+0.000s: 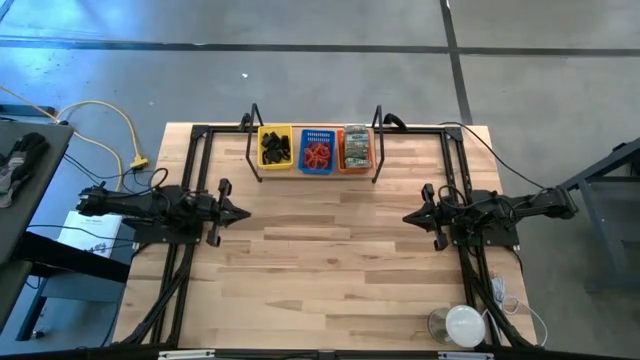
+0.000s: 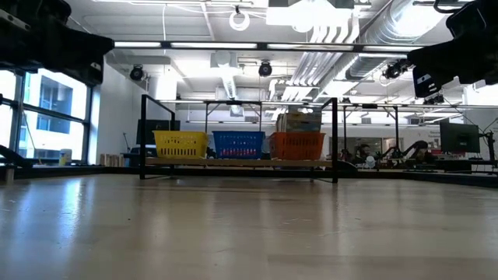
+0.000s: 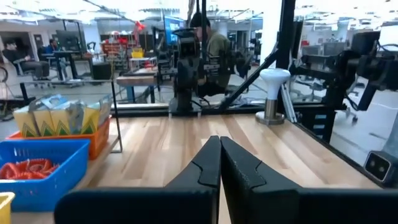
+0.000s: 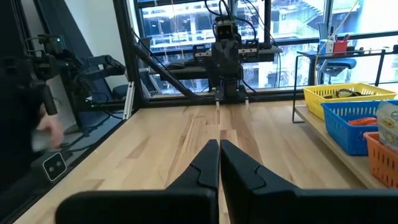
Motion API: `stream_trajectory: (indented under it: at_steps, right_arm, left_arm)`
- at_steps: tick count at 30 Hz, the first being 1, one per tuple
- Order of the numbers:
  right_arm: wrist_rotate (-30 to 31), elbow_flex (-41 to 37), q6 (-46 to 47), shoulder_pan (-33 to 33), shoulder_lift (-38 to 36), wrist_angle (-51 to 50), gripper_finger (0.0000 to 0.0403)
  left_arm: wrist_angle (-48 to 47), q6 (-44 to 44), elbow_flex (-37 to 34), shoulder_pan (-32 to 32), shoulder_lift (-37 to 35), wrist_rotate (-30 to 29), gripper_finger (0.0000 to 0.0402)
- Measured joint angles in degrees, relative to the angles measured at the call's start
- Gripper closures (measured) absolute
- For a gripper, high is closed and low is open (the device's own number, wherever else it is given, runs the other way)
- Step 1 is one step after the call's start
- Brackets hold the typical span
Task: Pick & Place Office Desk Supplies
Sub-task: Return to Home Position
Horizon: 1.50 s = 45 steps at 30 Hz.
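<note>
My left end effector (image 1: 243,212) is closed tight, empty, over the surface's (image 1: 330,280) left side; my right end effector (image 1: 408,217) same, opposite. On the shelf (image 2: 233,162) at far edge: black clips (image 1: 275,148) in yellow tray (image 1: 261,145), red loops (image 1: 317,155) in blue tray (image 1: 303,150), grey-green pieces (image 1: 357,147) in orange tray (image 1: 355,169). I judge homing approx. done; next move needs only parking both arms, no grasp.

Three coloured trays (image 2: 239,145) on a black rack (image 2: 335,132)

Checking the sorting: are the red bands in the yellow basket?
No, the red bands lie in the blue basket; the yellow basket holds black clips.
</note>
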Motion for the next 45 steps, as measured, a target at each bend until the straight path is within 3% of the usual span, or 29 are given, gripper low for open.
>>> stream_trajectory:
  at_steps: [45]
  right_arm:
    - [0.04, 0.00, 0.00, 0.00, 0.00, -0.11, 0.0401]
  left_arm:
    - [0.59, -2.27, -0.04, 0.00, 0.02, 0.28, 0.0401]
